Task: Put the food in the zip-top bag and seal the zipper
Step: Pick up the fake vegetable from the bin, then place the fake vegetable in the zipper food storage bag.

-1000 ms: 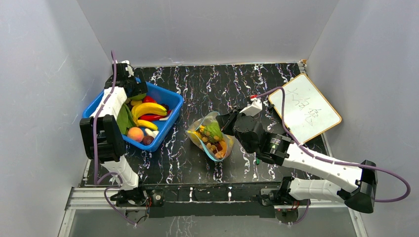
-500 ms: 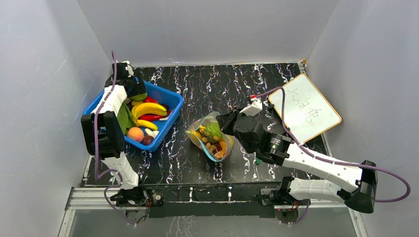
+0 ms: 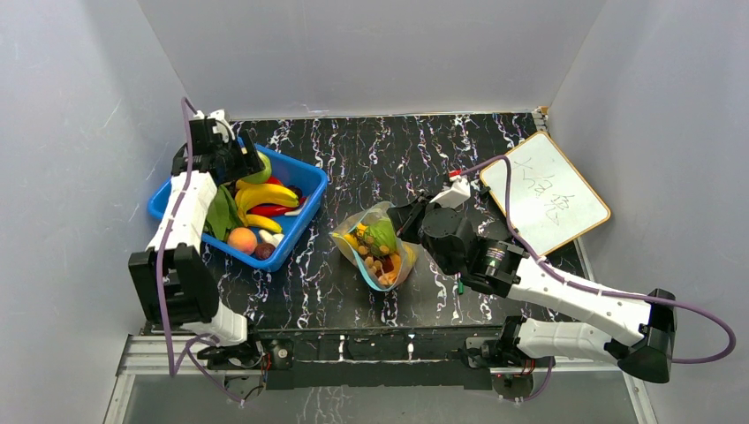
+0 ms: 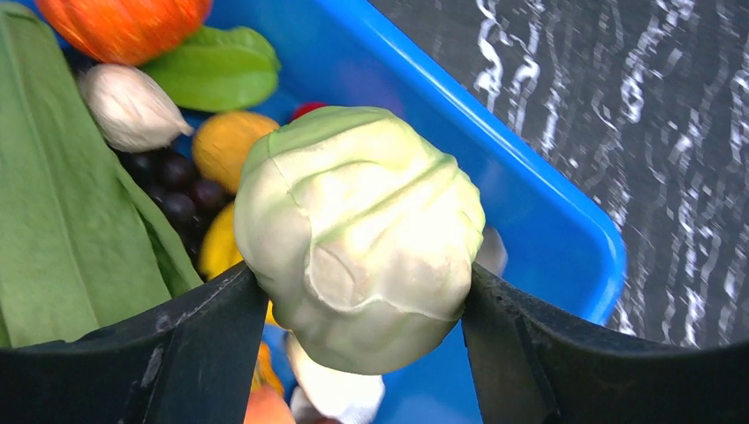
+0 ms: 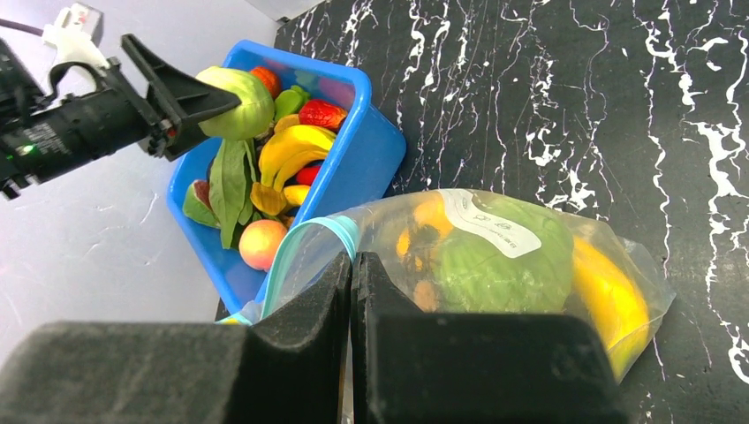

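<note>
**Black veined surface (image 3: 397, 150), pale grey walls (image 3: 371, 53)**

I see a whiteboard (image 3: 543, 193) lying at the right side and a blue bin (image 3: 300, 212) of food (image 3: 265, 194) at the left. My left gripper (image 4: 360, 283) grasps a pale cabbage (image 4: 358, 221) above that bin. My right gripper (image 5: 351, 265) is clenched on the zip-top bag (image 5: 495, 256) by the zipper (image 5: 309, 231); the bag rests mid-surface, some food inside

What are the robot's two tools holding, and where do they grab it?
The left tool grips the pale cabbage by its two sides, above the blue bin. The right tool pinches the zip-top bag at its teal zipper edge.
</note>
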{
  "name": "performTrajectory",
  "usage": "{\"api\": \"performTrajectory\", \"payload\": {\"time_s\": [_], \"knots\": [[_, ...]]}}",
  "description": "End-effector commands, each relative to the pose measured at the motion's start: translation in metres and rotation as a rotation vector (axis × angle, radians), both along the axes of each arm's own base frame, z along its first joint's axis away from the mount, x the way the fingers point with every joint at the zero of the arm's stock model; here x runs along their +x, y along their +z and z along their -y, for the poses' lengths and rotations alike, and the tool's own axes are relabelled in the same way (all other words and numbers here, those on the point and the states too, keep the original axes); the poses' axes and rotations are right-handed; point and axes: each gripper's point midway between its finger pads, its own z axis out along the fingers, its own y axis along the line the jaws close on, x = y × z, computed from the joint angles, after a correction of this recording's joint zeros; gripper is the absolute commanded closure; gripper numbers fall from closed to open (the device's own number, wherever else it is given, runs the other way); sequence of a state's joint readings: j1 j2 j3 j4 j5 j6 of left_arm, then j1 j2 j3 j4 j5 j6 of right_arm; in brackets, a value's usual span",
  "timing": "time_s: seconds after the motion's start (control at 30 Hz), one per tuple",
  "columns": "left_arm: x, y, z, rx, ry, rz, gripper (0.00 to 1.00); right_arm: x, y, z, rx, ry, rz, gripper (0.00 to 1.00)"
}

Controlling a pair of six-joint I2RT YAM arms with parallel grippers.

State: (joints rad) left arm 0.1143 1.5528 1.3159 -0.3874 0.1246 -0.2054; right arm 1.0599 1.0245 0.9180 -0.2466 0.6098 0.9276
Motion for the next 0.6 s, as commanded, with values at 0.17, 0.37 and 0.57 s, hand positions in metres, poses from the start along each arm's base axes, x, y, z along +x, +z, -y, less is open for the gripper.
{"api": "performTrajectory", "payload": {"time_s": [0.17,0.37,0.57], "knots": [[-0.060,0.059,0.057,-0.182,-0.227,0.084,0.53,0.008,0.032,0.002,0.027,-0.041,0.043,1.00],[-0.093,0.060,0.095,-0.367,-0.348,0.110,0.53,0.013,0.040,0.004,-0.008,-0.064,0.072,1.00],[-0.130,0.075,0.126,-0.518,-0.489,0.151,0.56,0.016,0.039,0.008,-0.052,-0.084,0.067,1.00]]}}
